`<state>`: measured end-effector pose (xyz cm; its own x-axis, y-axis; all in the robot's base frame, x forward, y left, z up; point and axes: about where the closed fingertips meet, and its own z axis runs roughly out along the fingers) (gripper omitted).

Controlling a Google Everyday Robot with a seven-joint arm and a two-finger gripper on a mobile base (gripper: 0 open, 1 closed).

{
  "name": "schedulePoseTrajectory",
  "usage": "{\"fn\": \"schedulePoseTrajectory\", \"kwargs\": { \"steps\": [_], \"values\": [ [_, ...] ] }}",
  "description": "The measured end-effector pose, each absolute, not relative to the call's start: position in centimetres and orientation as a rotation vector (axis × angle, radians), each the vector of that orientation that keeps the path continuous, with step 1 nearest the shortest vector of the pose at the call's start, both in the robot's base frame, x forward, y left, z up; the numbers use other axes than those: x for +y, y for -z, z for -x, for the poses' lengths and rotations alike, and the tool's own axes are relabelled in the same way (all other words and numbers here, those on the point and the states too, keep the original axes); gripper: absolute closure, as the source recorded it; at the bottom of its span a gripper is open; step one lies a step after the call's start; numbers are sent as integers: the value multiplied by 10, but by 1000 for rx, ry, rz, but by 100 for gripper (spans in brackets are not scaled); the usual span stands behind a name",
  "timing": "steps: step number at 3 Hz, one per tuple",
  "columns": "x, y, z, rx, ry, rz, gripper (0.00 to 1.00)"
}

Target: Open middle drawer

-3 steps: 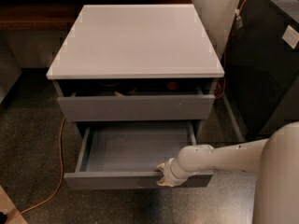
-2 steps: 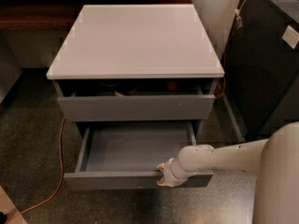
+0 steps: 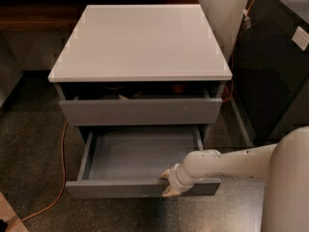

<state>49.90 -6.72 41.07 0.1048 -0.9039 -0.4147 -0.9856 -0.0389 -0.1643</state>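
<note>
The middle drawer (image 3: 140, 154) is pulled far out of the grey cabinet (image 3: 140, 40), and its plain grey floor and thin side walls show. My gripper (image 3: 167, 183) is at the right part of the drawer's front panel (image 3: 111, 189). One pale finger (image 3: 166, 173) is inside the drawer and the other is outside, and the gripper is opening at the panel's top edge. My white arm (image 3: 231, 163) reaches in from the lower right.
The drawer above (image 3: 140, 111) is slightly open, with small items in shadow inside. An orange cable (image 3: 62, 163) runs over the speckled floor on the left. A black cabinet (image 3: 275, 71) stands close on the right, with a cable along the wall.
</note>
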Motion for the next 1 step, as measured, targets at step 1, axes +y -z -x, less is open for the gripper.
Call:
{"fn": "schedulePoseTrajectory", "kwargs": {
  "steps": [1],
  "values": [
    [-67, -410, -498, 1843, -278, 1990, 1]
  ]
}}
